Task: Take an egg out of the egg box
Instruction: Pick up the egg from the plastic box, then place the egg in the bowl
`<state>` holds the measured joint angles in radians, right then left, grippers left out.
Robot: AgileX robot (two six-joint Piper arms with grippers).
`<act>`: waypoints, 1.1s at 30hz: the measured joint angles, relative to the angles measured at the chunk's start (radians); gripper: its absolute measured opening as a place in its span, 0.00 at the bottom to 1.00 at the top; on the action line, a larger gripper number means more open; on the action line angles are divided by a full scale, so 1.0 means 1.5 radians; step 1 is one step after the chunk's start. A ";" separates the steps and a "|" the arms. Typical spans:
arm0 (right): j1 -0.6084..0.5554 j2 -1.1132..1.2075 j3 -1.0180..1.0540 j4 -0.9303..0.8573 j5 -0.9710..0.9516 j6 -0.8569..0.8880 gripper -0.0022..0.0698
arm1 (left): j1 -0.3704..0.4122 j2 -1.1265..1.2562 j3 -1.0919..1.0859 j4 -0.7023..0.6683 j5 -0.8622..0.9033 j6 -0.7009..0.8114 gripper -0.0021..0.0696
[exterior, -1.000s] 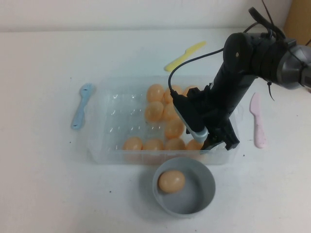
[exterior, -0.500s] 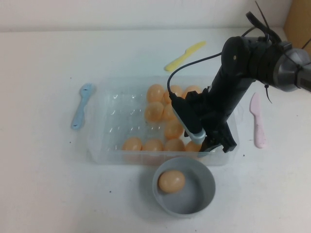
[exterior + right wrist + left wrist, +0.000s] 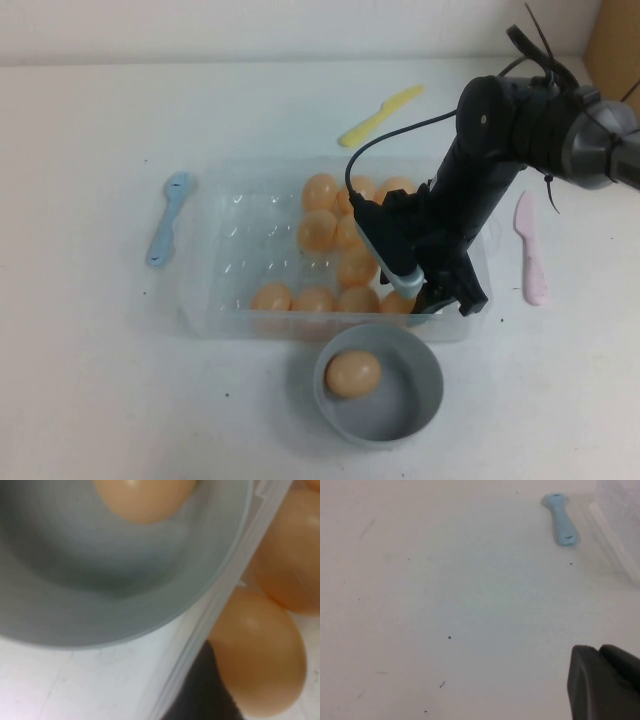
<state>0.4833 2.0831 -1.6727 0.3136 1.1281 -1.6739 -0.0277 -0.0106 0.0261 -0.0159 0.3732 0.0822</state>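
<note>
I have the right gripper (image 3: 425, 298) lowered into the near right corner of the egg box (image 3: 215, 250), directly over the egg (image 3: 257, 652) that sits against the near wall; in the right wrist view 1 dark finger (image 3: 202, 690) lies beside that egg, but I cannot tell whether the jaws are wide, narrow or closed on it. My judgement is that the step in hand is securing this corner egg, and to do it well I want both fingers straddling its widest part before closing gently, since the smooth shell is likely to slip or crack under a skewed pinch. Neighbouring eggs (image 3: 358, 266) crowd close on the left side, so any sideways sweep risks nudging them. The lift should be straight up until the egg clears the box's clear near wall. The grey bowl (image 3: 420, 410) stands just beside that wall with 1 egg already in it (image 3: 352, 373), leaving bare room in its right half. The pink spatula (image 3: 529, 250) lies near the box's right side. The left gripper (image 3: 605, 685) hangs over bare table, well apart from the work, near the blue spoon (image 3: 168, 215); its jaws are closed.
</note>
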 joint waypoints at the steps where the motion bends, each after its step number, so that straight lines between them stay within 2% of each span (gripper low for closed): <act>1: 0.000 0.002 0.000 0.000 0.003 0.000 0.65 | 0.000 0.000 0.000 0.000 0.000 0.000 0.02; 12: 0.000 0.021 0.000 0.016 0.013 0.000 0.64 | 0.000 0.000 0.000 0.000 0.000 0.000 0.02; 17: 0.000 0.023 0.000 0.020 0.010 0.000 0.54 | 0.000 0.000 0.000 0.000 0.000 0.000 0.02; 22: 0.000 0.018 0.000 0.021 0.010 0.000 0.54 | 0.000 0.000 0.000 0.000 0.000 0.000 0.02; 33: 0.000 -0.106 -0.035 -0.031 0.052 0.054 0.54 | 0.000 0.000 0.000 0.000 0.000 0.000 0.02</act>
<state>0.4833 1.9244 -1.7258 0.2672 1.2057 -1.5925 -0.0277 -0.0106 0.0261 -0.0159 0.3732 0.0822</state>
